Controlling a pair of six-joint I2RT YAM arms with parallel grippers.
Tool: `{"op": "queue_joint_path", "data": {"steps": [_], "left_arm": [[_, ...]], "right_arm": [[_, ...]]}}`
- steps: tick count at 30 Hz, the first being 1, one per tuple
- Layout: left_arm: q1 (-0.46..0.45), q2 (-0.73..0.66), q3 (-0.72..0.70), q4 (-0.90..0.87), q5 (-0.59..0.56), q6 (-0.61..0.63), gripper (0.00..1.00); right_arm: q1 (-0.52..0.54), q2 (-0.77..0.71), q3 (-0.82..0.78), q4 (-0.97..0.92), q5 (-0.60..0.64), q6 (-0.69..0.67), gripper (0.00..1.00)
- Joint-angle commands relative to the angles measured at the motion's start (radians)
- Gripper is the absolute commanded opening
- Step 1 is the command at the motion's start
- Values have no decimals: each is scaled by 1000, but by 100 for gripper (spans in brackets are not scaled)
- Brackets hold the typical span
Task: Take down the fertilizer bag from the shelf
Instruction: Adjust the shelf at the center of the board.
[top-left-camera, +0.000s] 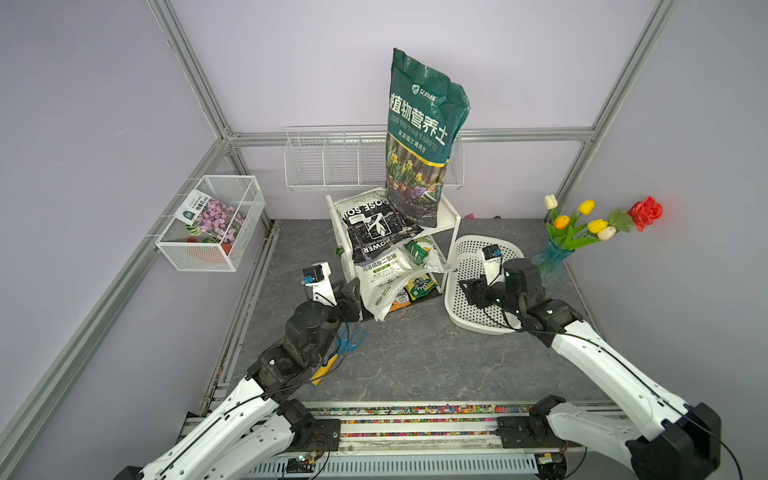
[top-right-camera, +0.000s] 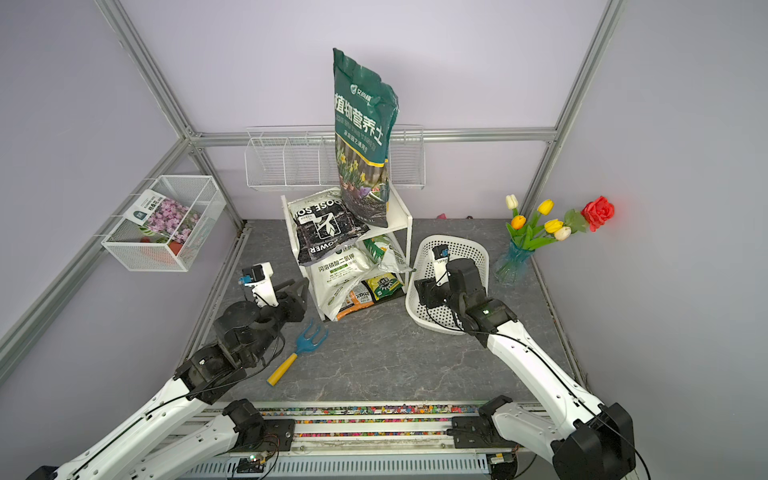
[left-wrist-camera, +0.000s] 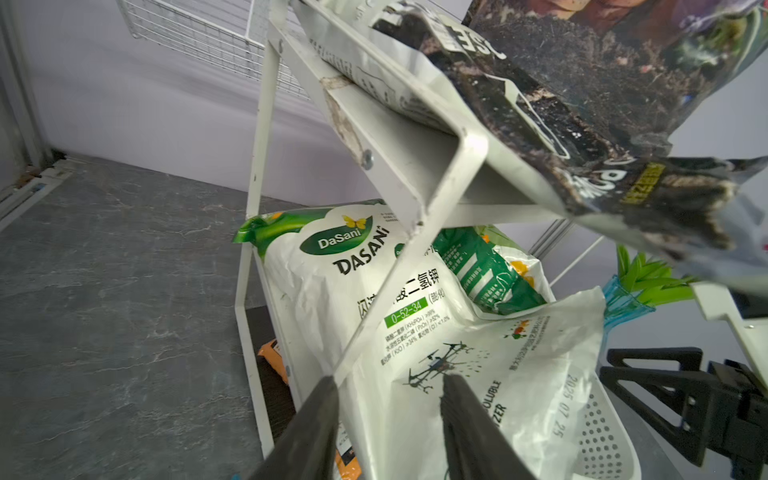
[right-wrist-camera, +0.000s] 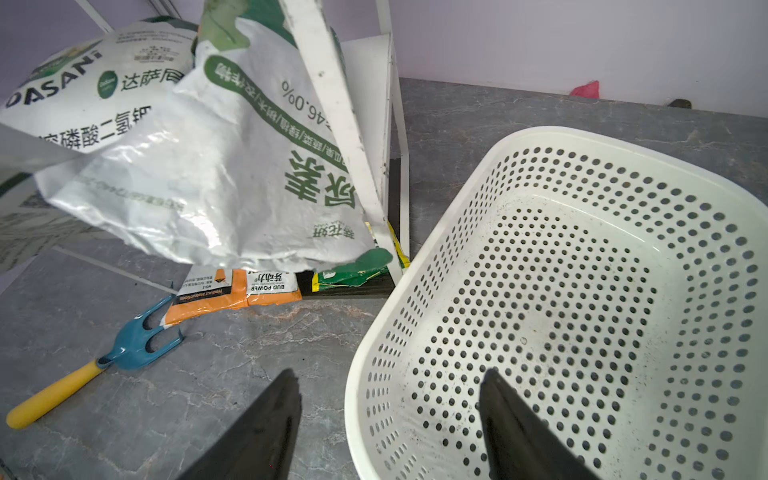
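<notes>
Fertilizer bag (top-left-camera: 384, 276), white, slumps off the shelf's (top-left-camera: 450, 216) middle tier, lower edge overhanging the front, hence your left gripper (left-wrist-camera: 390, 380) half-open short of that edge, nothing pinched; right gripper (right-wrist-camera: 390, 374) wide open, empty, over the perforated basket (right-wrist-camera: 582, 137), likely the drop spot.

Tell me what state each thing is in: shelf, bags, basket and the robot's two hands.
Shelf, standing, all tiers loaded.
Tall green bag, upright on the top tier.
Black soil bag, lying down, overhanging the top tier's front.
White bag, slumping out of the middle tier.
Basket, empty, beside the shelf.
Left hand, partly open near the white bag.
Right hand, open, empty, over the basket's rim.
</notes>
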Motion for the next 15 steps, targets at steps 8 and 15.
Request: {"op": "queue_joint_path", "data": {"steps": [8,15], "left_arm": [[-4,68,-48,255,-77,171,45],[-4,203,20,273,-138,127,33]], "right_arm": [[-17,27,24,90,-126,-33,67],[-100,133,44,288,-310,28,63]]}}
